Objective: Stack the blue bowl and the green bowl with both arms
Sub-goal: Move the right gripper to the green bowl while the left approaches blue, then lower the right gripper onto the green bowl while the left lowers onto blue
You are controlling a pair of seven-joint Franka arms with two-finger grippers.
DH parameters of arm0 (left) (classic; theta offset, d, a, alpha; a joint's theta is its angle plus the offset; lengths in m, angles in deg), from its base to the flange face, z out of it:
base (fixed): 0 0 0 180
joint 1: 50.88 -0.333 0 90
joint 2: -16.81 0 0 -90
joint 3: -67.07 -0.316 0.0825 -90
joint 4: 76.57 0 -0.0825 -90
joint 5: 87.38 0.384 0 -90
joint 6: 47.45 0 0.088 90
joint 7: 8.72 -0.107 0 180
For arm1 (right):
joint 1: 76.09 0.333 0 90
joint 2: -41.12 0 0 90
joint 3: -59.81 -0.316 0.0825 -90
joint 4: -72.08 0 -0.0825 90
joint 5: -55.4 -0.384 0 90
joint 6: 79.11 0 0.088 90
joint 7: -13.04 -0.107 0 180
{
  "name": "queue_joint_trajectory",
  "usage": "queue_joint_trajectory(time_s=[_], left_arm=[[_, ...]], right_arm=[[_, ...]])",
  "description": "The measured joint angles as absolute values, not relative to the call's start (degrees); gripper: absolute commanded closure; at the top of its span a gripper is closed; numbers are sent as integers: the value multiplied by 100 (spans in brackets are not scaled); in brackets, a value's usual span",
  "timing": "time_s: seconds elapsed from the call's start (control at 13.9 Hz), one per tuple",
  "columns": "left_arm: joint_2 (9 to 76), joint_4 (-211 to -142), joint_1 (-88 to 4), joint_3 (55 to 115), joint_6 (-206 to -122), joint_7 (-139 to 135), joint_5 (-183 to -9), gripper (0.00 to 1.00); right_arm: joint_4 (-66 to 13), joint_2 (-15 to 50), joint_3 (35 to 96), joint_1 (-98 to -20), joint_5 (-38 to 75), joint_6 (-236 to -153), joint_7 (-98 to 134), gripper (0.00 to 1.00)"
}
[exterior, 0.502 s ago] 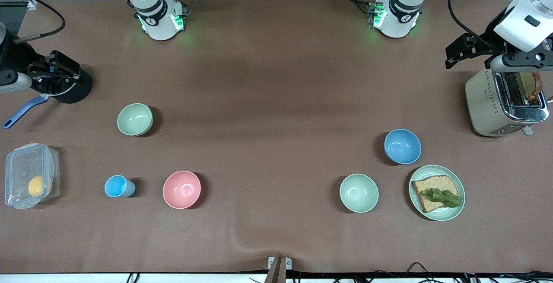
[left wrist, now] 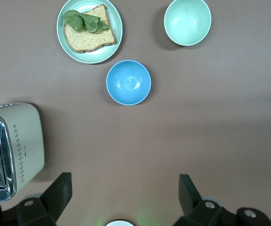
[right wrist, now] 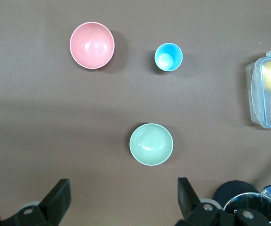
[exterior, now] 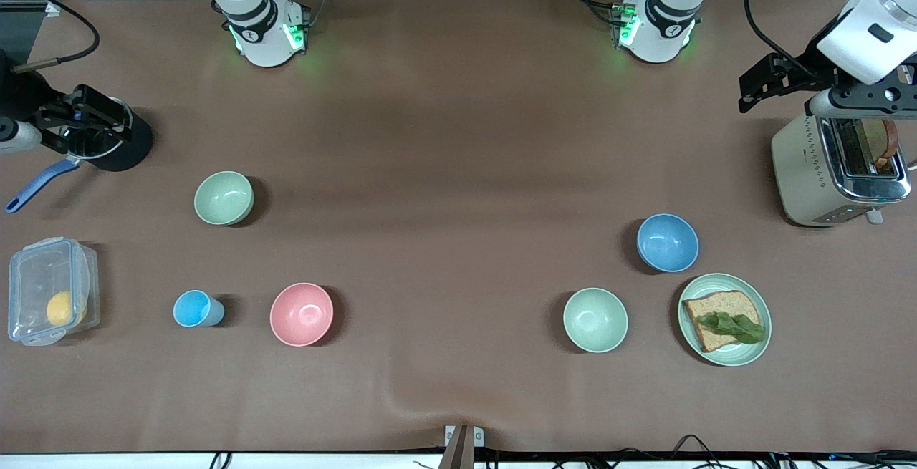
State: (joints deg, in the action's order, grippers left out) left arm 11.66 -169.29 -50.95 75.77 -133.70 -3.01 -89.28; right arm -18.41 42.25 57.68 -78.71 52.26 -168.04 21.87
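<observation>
Nearest the front camera, toward the left arm's end: mint-green bowl (exterior: 595,319) and plate (exterior: 758,326) with bread and a leaf, side by side. Same depth toward the right arm's end: pink bowl (exterior: 301,313), light-blue cup (exterior: 197,308), clear container (exterior: 29,290) with a yellow fruit inside. Farther back: blue bowl (exterior: 668,242), upright, empty, just beside the plate, not touching. Farther again, toward the right arm's end: green bowl (exterior: 223,197), upright, empty, alone, well apart from the blue bowl. Unstacked. Farthest: toaster (exterior: 802,168) and black pot (exterior: 132,147). Left gripper (left wrist: 125,188) raised beside the toaster, jaws spread wide, nothing held. Right gripper (right wrist: 123,190) raised by the pot, jaws spread wide, nothing held.
</observation>
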Motion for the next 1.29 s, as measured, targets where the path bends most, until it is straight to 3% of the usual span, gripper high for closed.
queue_joint_trajectory(time_s=[0.65, 1.0, 1.29], left_arm=[[1375, -16928, -5230, 7499, -13375, -204, -8928, 0], [2234, -16920, -5301, 7492, -14320, -204, -8912, 0], [3161, -16912, -5324, 7495, -14990, -204, -8677, 0]], right_arm=[[-1858, 3597, 5796, -8180, 5228, -16840, 2239, 0], [-1883, 3067, 5778, -8221, 5217, -16947, 2256, 0], [-2116, 2604, 5767, -8223, 5217, -17516, 2277, 0]])
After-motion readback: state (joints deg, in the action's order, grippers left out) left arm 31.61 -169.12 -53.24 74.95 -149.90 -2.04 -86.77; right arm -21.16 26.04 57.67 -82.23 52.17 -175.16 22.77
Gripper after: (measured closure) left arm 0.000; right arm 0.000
